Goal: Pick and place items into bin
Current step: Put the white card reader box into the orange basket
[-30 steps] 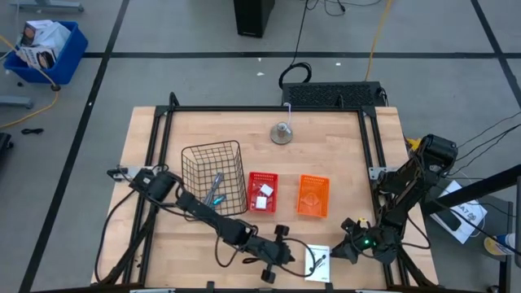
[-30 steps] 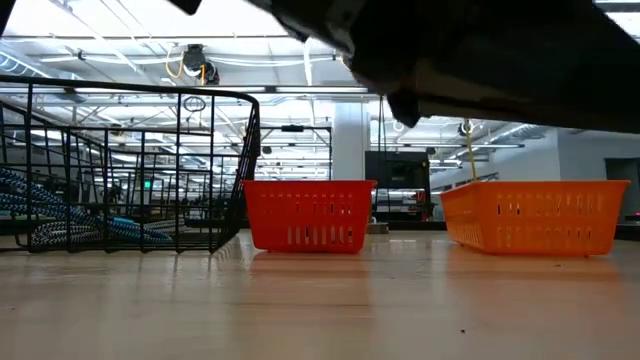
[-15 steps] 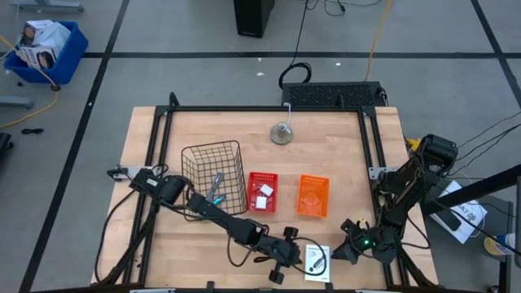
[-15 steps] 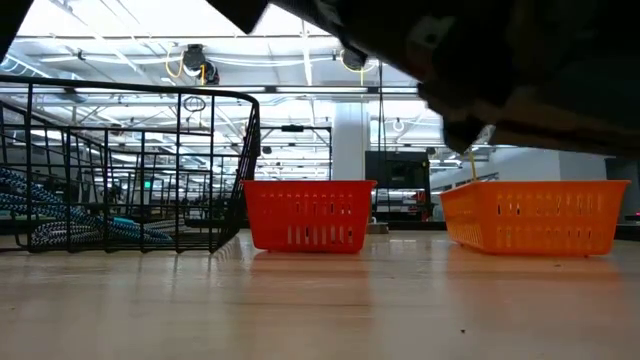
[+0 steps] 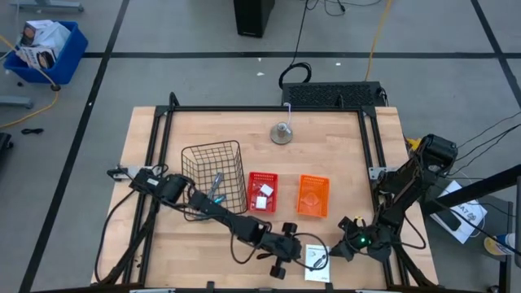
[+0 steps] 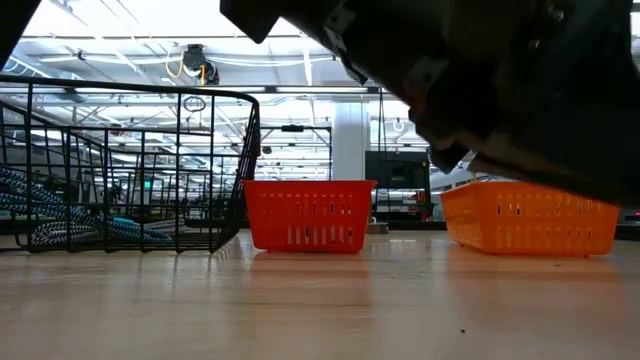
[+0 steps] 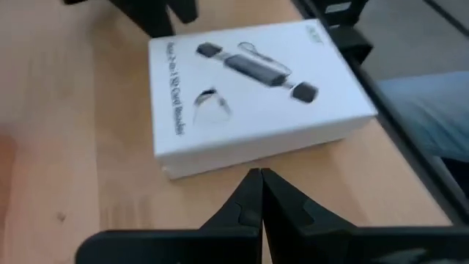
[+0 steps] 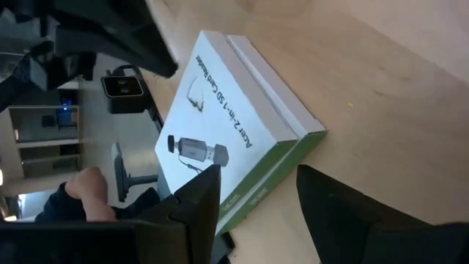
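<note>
The flat white packet with black marks (image 5: pixel 318 263) lies flat near the table's near edge, between my two grippers. My left gripper (image 5: pixel 299 254) is shut. In the left wrist view its tips (image 7: pixel 256 174) stand just short of the packet's near side (image 7: pixel 249 88), apart from it. My right gripper (image 8: pixel 253 187) is open and low on the packet's right side (image 5: pixel 342 247), with the packet's corner (image 8: pixel 311 136) ahead of its fingers. The blue-and-grey tool (image 5: pixel 216 189) lies inside the wire basket (image 5: pixel 213 155). The tiny white block (image 5: pixel 264 192) lies in the red bin (image 5: pixel 262 181).
An orange bin (image 5: pixel 313 196) stands right of the red one. A grey round object (image 5: pixel 282 133) sits near the far edge. Black frame rails (image 5: pixel 370 138) run along the table's sides. In the low view my arm (image 6: pixel 500 70) fills the upper part above the bins.
My left gripper has moved toward the table's right, along the near edge, closing in on the white packet. The packet has stayed where it was.
</note>
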